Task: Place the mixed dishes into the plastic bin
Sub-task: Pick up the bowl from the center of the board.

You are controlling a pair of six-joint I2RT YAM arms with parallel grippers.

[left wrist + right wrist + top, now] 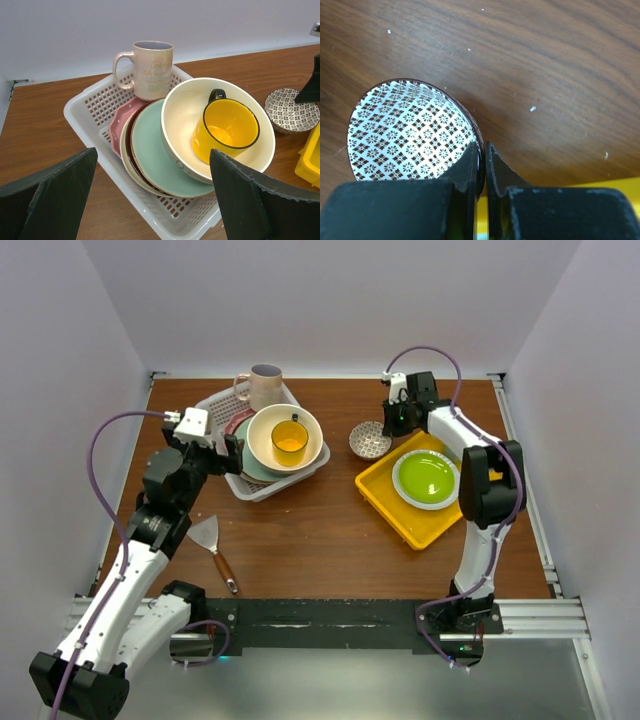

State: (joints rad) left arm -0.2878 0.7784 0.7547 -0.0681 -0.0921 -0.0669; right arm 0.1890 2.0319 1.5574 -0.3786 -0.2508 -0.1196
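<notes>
**Bin nearly full; one small bowl and a plate left out**

Nearest, toward the near left corner: a scraper point(212, 540) flat on the wood, well apart from the dishes and no part of the job. Just past it, the left gripper point(226, 453), fingers spread wide and holding nothing, close to the left side of the bin point(262, 490).

Toward the right edge: a yellow tray point(385, 502) with a green plate point(427, 478) in it, the plate also meant for the bin.

Left of centre: the bin, already loaded. Inside, a leaning stack of plates point(150, 145), pale green in front, then a dark-rimmed piece and a pink dotted one point(120, 125). Against them, a cream bowl point(310, 440) on a tilt, with a yellow mug point(290, 437) inside it. At the bin's far end, a pink mug point(264, 386) standing upright. All of these judged done.

Left to do, by the look of it: the green plate and the patterned bowl point(369, 441), the bowl on the wood between bin and tray, just beside the tray's far corner. Pinched at the rim by the right gripper point(482, 162), one finger inside, one outside.

In the way: mostly the crowding. Little open floor visible in the bin, so probably a nesting job on top. Nothing lying on the wood between bowl and bin.
</notes>
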